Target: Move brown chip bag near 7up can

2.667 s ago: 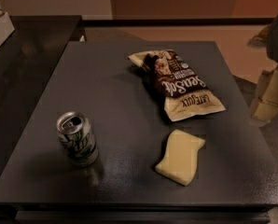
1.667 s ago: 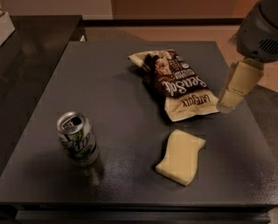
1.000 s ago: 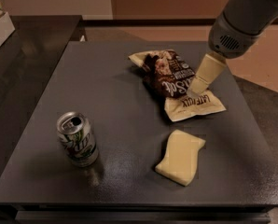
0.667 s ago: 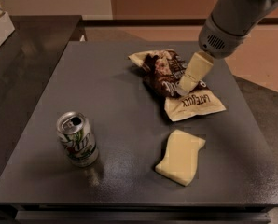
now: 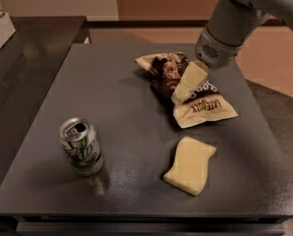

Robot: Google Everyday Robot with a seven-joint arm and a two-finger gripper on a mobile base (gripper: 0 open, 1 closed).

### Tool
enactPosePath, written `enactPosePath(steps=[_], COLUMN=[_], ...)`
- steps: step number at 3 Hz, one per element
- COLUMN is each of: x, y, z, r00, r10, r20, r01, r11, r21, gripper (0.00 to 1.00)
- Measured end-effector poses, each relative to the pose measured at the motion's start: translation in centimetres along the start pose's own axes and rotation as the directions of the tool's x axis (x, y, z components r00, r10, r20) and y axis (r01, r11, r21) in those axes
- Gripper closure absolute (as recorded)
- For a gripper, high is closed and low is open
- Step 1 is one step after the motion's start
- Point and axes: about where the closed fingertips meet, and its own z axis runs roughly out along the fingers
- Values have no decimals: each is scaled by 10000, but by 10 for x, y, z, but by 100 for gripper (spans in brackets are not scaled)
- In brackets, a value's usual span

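The brown chip bag (image 5: 200, 102), dark brown and cream with white lettering, lies flat on the dark grey table (image 5: 112, 92) at the centre right. The 7up can (image 5: 81, 146) stands upright at the front left, well apart from the bag. My gripper (image 5: 182, 92) comes down from the upper right on a grey arm. Its cream fingers (image 5: 190, 80) lie over the middle of the bag, pointing down and left.
A pale yellow sponge-like slab (image 5: 190, 165) lies in front of the bag, near the table's front edge. A white box (image 5: 0, 26) stands at the far left on a neighbouring dark counter. Tan floor shows beyond the table's right edge.
The arm has swung in from the right edge and moved left and down, so the gripper now lies over the middle of the bag. The bag, can and slab have not moved.
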Motion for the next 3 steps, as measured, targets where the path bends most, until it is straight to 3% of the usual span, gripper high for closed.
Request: enactPosePath(steps=[2,3], x=[-6,-7], y=[10,8], z=[30,40], r00=[9988,9980], r10=[340,459], r20=[-358,-428], r01=[-360,-478], r11=[9977,9978], r21=[-582,-451], gripper=[0,0])
